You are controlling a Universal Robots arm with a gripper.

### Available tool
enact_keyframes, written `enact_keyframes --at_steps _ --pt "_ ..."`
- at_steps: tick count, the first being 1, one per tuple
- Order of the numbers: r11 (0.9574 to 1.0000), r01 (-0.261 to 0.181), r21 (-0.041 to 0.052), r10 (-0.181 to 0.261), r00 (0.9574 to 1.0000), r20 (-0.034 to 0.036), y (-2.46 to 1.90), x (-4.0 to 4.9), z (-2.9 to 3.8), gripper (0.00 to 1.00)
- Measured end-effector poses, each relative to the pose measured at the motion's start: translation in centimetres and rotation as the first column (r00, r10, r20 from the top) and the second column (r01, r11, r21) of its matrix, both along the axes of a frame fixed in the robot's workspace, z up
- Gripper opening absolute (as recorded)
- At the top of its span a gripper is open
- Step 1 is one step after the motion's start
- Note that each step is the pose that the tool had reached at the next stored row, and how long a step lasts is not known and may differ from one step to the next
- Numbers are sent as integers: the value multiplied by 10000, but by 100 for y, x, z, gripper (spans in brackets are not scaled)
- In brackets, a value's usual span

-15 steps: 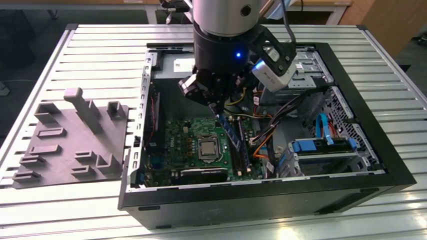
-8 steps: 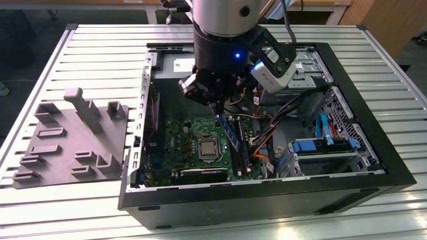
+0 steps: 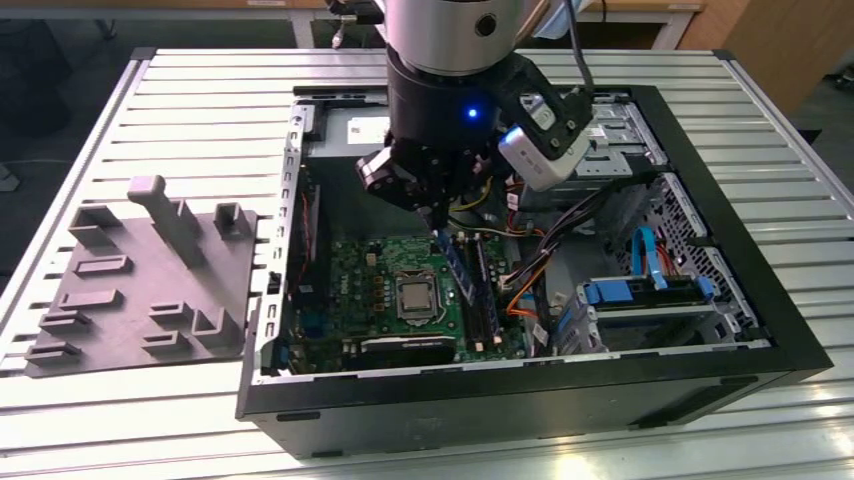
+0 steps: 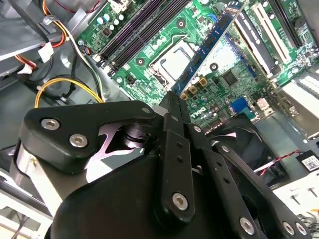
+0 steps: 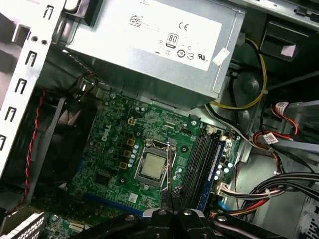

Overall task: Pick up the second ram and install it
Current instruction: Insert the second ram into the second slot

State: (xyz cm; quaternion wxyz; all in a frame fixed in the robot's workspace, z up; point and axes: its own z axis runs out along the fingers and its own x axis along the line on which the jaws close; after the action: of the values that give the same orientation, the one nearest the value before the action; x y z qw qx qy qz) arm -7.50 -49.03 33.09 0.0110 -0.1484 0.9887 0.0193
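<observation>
My gripper point(image 3: 435, 216) hangs inside the open computer case point(image 3: 534, 395), shut on the second ram point(image 3: 451, 262), a thin blue-green stick. The stick hangs from the fingers above the green motherboard point(image 3: 363, 280), between the processor socket point(image 3: 416, 296) and the black memory slots point(image 3: 489, 292). In the second wrist view the ram point(image 4: 212, 42) runs out from the closed gripper point(image 4: 175, 97) over the board. In the first wrist view it shows edge-on point(image 5: 169, 169) ahead of the gripper point(image 5: 169, 206). Another blue stick point(image 5: 214, 169) stands in one of the slots point(image 5: 199, 164).
A grey power-supply box point(image 5: 149, 35) sits beside the motherboard. Orange, yellow and black cables point(image 3: 527, 265) lie beside the slots. A drive cage with blue parts point(image 3: 627, 292) fills the case's side at the exterior view's right. A grey fixture tray point(image 3: 147, 290) lies outside the case.
</observation>
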Motion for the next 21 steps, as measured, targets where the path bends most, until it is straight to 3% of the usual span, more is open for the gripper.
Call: enact_keyframes --at_steps 9,21 --pt "9977 682 0 -682 9977 0 0 0 -10 11" --pt "9887 1500 5 -1500 9887 0 0 1 -18 11"
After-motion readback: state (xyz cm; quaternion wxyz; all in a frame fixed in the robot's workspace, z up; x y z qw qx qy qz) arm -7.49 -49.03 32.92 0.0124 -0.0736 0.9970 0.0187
